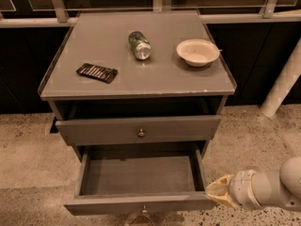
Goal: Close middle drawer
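end effector (217,192) lower right of frame, at right front corner of middle drawer (138,203); open or clenched: cannot tell | middle drawer pulled far out, bottom centre | upper drawer (113,131) above it, slightly out | desk (155,76) top: can (139,45) on its side, bowl (197,52), dark packet (97,72)

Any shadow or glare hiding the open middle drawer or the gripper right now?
Camera view: the middle drawer is dim inside but readable, darkest at its back under the upper drawer; the cabinet top shows no glare; the gripper sits well lit by that drawer's front right corner.
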Robot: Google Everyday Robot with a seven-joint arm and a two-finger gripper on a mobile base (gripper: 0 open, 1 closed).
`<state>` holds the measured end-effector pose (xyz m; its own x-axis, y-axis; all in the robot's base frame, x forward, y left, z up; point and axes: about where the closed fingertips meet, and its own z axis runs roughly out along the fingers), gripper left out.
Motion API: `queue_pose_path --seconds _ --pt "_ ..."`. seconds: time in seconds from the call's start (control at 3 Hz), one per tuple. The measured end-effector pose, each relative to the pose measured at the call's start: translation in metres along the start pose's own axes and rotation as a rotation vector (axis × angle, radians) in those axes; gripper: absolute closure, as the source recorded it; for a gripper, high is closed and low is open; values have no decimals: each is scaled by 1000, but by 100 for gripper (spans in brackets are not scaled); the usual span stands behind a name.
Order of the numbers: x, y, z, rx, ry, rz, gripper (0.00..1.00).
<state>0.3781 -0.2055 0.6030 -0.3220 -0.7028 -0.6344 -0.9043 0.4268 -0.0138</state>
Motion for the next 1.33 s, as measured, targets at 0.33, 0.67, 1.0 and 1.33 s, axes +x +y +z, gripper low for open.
queue_pose_path --seconds 0.33,0.67,1.0,1.33 --pt "14 7 15 1 -47 0 100" --pt "40 7 73 -26 -185 11 100" --pt "68 12 129 -92 -262 73 100" --pt "94 29 182 -186 -306 152 100"
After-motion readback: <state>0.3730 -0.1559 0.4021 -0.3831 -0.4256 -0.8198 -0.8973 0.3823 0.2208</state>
